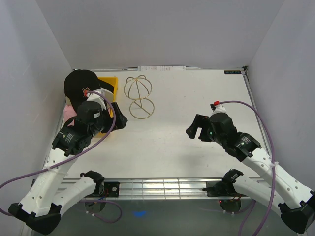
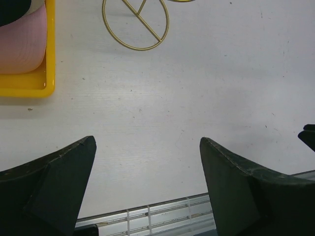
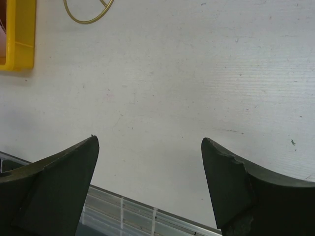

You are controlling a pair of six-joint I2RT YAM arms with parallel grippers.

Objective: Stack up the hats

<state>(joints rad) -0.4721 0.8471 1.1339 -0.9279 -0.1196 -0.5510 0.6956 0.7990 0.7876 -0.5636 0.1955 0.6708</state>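
The hats sit piled at the table's far left, in and over the yellow tray (image 1: pixel 110 83). A black cap (image 1: pixel 80 85) with a small logo lies on top, and a pink one (image 1: pixel 70 112) shows lower down. The pink cap (image 2: pixel 22 44) also shows in the left wrist view, inside the tray (image 2: pixel 29 84). My left gripper (image 1: pixel 118 119) hangs open just right of the tray, with only bare table between its fingers (image 2: pixel 147 147). My right gripper (image 1: pixel 196 127) is open over the middle right of the table, holding nothing (image 3: pixel 150 142).
A gold wire dome stand (image 1: pixel 138 96) stands right of the tray, near the back; its ring base (image 2: pixel 135 24) shows in both wrist views (image 3: pixel 88 12). White walls close in the left, back and right. A metal rail (image 1: pixel 157 187) runs along the near edge.
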